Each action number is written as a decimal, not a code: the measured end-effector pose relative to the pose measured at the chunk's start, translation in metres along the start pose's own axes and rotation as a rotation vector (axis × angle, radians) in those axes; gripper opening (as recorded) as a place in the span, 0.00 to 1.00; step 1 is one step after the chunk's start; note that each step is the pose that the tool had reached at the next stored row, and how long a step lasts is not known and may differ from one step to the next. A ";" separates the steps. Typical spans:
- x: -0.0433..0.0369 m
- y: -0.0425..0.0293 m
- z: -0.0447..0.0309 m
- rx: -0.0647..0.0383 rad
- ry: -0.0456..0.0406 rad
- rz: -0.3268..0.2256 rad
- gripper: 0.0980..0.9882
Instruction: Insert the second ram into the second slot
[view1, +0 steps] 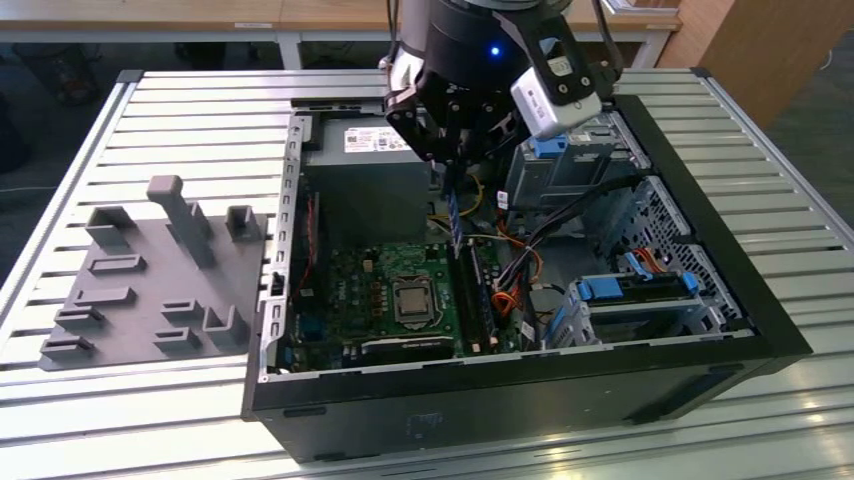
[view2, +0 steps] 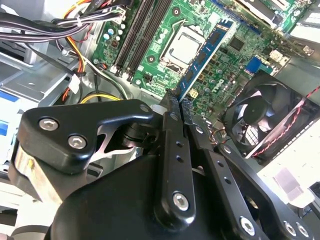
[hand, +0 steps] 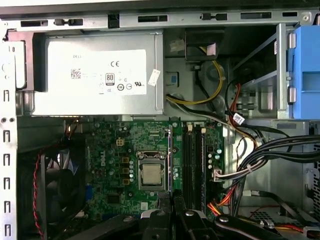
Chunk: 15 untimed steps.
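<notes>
My gripper (view1: 454, 160) hangs inside the open computer case (view1: 694, 340), above the motherboard (view1: 387, 300). It is shut on the second ram (view2: 205, 52), a thin blue stick that points down from between the fingers toward the board. In the exterior view the second ram (view1: 455, 215) hangs upright just above the long dark memory slots (view1: 474, 295). In the first wrist view the stick (hand: 171, 155) shows edge-on, beside the processor socket (hand: 151, 175) and a little off from the slots (hand: 192, 160). It is clear of the board, touching no slot.
A grey power supply (hand: 95, 75) fills the case's far end. A black fan (view2: 265, 120) sits by the board, and cable bundles (hand: 260, 155) run close to the slots. Blue drive-bay latches (view1: 627, 290) and a grey fixture (view1: 147, 270) on the slatted table lie aside.
</notes>
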<state>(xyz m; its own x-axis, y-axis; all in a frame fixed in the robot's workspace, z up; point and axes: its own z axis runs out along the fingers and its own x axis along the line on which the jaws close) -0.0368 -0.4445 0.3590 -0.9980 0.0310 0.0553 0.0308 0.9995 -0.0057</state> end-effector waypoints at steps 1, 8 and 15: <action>-0.0001 0.0000 0.0010 0.000 -0.0002 0.000 0.04; -0.0007 0.0001 0.0056 0.000 -0.0048 0.000 0.04; -0.0035 0.0001 0.0066 0.000 -0.0048 0.000 0.04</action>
<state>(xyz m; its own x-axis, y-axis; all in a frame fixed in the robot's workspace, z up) -0.0336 -0.4445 0.3522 -0.9982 0.0310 0.0504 0.0307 0.9995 -0.0053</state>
